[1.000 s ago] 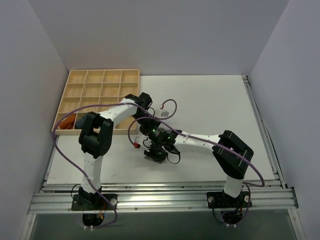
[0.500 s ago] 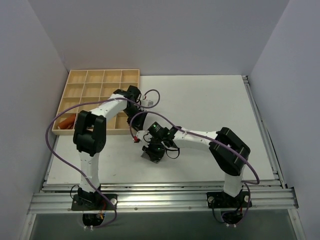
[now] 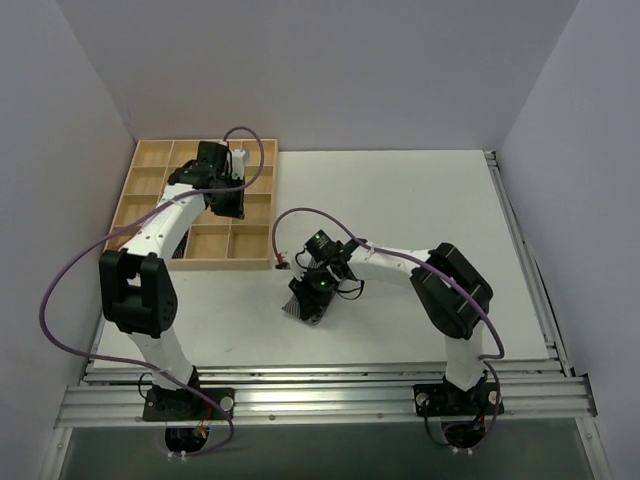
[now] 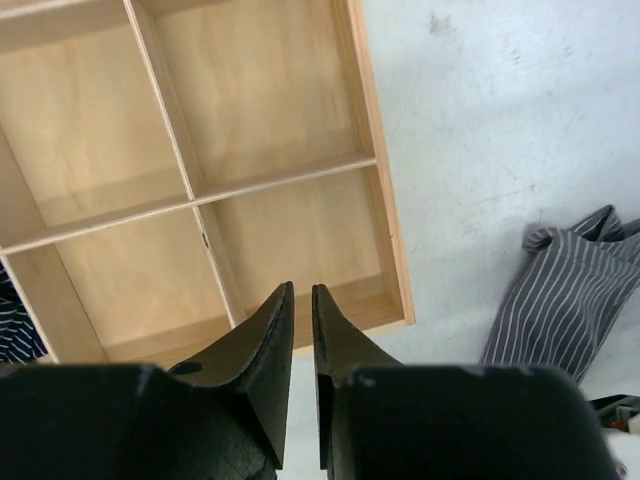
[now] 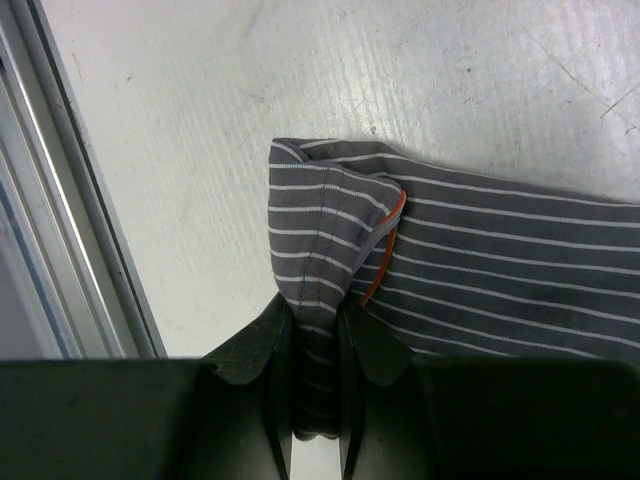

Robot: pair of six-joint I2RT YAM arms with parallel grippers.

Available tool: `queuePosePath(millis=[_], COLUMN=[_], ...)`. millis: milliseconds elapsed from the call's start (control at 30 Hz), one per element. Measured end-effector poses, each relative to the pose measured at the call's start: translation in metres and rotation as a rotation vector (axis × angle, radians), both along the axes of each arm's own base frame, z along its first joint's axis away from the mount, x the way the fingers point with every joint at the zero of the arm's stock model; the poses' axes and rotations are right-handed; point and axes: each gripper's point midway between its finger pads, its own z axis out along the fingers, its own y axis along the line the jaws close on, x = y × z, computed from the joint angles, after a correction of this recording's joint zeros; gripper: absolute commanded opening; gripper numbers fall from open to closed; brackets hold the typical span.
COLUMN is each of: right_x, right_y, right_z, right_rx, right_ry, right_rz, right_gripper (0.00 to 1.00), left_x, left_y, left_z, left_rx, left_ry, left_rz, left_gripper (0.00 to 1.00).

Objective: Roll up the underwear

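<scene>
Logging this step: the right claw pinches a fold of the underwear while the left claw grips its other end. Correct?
No. The left claw holds nothing: the left wrist view shows it shut, empty, above the wooden tray, apart from the underwear. The right claw does pinch a fold.

White arms (image 3: 395,265) with black joints and purple cables (image 3: 41,310)

Robotics lab cell, plain grey walls (image 3: 320,70), aluminium rails (image 3: 330,397), white tabletop (image 3: 430,205)
</scene>
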Motion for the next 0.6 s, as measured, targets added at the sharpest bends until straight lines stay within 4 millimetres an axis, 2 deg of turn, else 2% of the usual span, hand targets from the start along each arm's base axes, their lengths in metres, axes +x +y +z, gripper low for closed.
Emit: queuePosePath(millis=[133, 233, 367, 467, 600], right_x=[0.003, 0.005, 0.006, 0.007, 0.009], right_y=[-0.002, -0.004, -0.006, -0.006, -0.01], right_z=[0.001, 0.001, 0.0, 0.0, -0.001], right_rx=[0.021, 0.046, 0.087, 0.116, 0.154], right_ry=[0.047, 0.104, 0.191, 0.25, 0.329], right_rz=[-0.025, -0.049, -0.082, -0.11, -0.17], right_gripper=[0.0, 0.0, 0.0, 0.0, 0.0], left_x=[0.006, 0.003, -0.002, -0.007, -0.027], left_y=[-0.008, -0.027, -0.059, -0.077, -0.102], left_z=[0.027, 0.049, 0.077, 0.074, 0.054], left_rx=[-0.057, -0.185, -0.41, -0.491, -0.488], left_ry=[-0.148, -0.253, -0.323, -0.301, -0.256], left_rz=[-0.006, -0.063, -0.226, -0.328, -0.449], left_gripper=[0.22, 0.18, 0.2, 0.21, 0.29])
